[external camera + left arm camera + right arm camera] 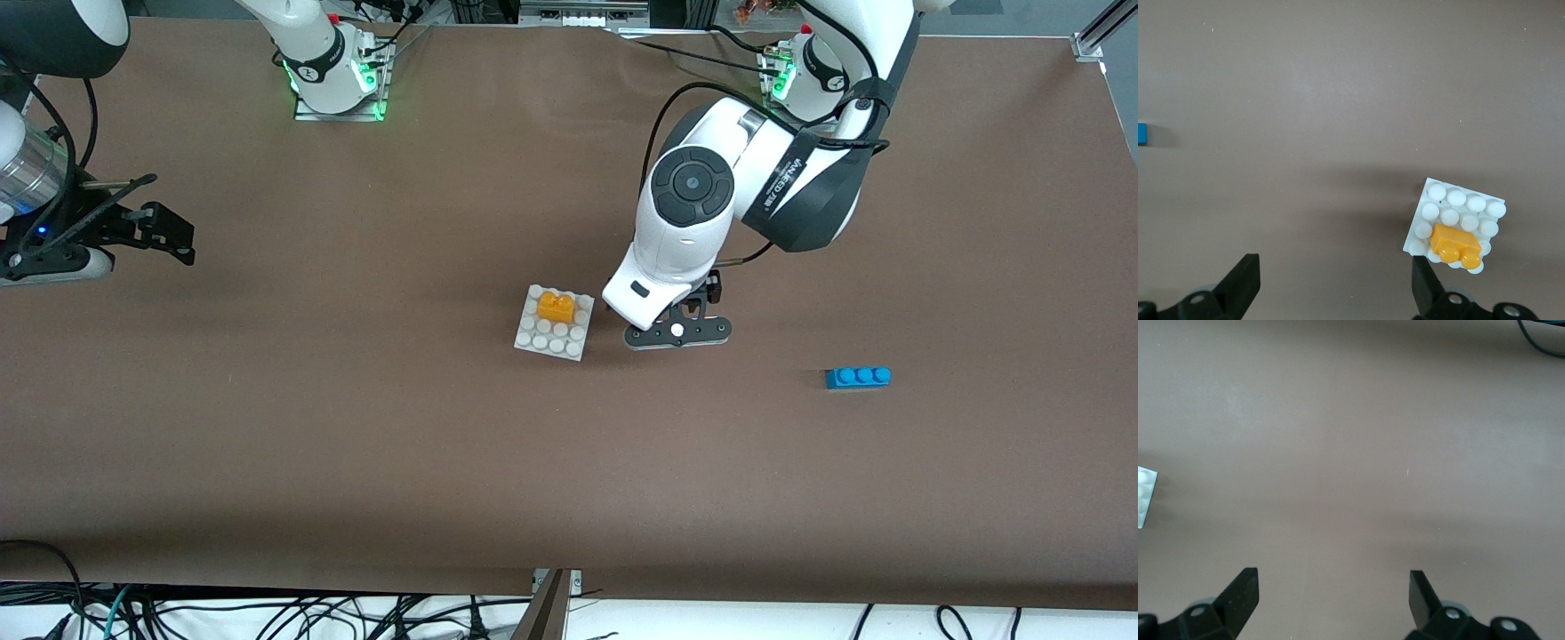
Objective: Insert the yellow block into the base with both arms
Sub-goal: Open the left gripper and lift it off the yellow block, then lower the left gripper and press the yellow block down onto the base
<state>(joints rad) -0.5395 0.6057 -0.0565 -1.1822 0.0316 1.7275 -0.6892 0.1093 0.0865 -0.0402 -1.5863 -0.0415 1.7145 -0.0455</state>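
Observation:
The yellow block (556, 307) sits on the white base (549, 342) near the middle of the table, on the base's edge farther from the front camera. My left gripper (680, 322) is open and empty, over the brown table beside the base toward the left arm's end. In the left wrist view the block (1456, 243) and the base (1459, 201) lie just off one open fingertip (1425, 280); the gripper (1335, 283) holds nothing. My right gripper (178, 240) waits open at the right arm's end of the table, and is also open and empty (1333, 597) in its wrist view.
A longer blue brick (858, 378) lies on the table toward the left arm's end, nearer the front camera than the base; its end shows in the left wrist view (1142, 133). A corner of the base (1145, 495) shows in the right wrist view.

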